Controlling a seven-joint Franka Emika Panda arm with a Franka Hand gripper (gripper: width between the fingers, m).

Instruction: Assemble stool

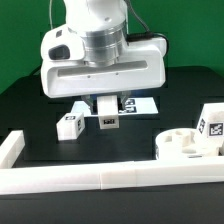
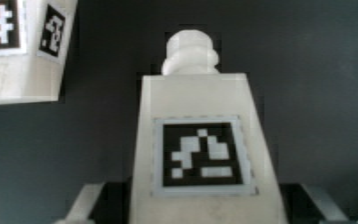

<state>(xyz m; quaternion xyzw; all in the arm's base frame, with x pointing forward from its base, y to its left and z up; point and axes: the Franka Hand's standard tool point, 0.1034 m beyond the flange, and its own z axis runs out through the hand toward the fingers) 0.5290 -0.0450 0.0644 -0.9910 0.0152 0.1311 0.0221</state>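
Here the hand [image 2: 202, 198] grips a white tagged leg [image 2: 197, 110] tipped with a rounded peg [image 2: 192, 50].

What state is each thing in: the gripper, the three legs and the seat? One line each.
gripper: closed on the middle leg.
middle leg: off the table, gripped, not in the seat.
leg on the exterior view's left: loose on the table, untouched.
leg on the exterior view's right: upright at the seat; whether socketed, cannot tell.
seat: flat on the table, untouched.
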